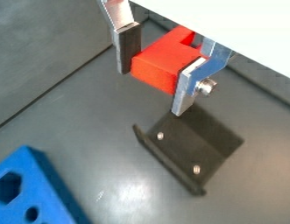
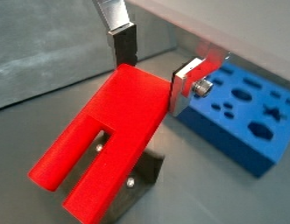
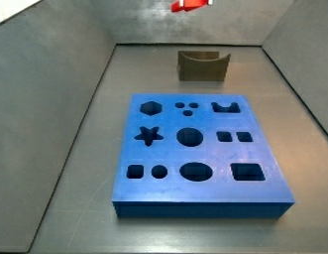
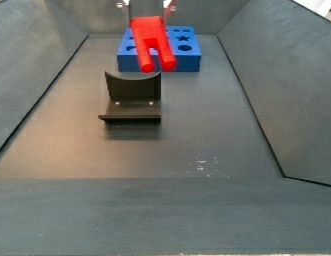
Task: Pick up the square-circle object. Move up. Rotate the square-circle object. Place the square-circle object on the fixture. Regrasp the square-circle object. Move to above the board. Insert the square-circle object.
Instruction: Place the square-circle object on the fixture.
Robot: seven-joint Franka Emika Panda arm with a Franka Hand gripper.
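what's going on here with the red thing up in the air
The robot arm's gripper is shut on the small bright red plastic block with two legs, holding it in the air above the dark fixture with a U-shaped notch. In a side view the legs point downward. The large flat blue board with shaped holes lies on the floor beyond the fixture, nothing in it yet.

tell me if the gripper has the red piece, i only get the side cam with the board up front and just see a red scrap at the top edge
observer: yes, in both wrist views the gripper clamps the square-circle object by its solid end.
operator: where do the legs point
observer: away from the gripper, both free.
operator: touching the fixture
observer: no, in a side view it hangs in the air, apart from the fixture.
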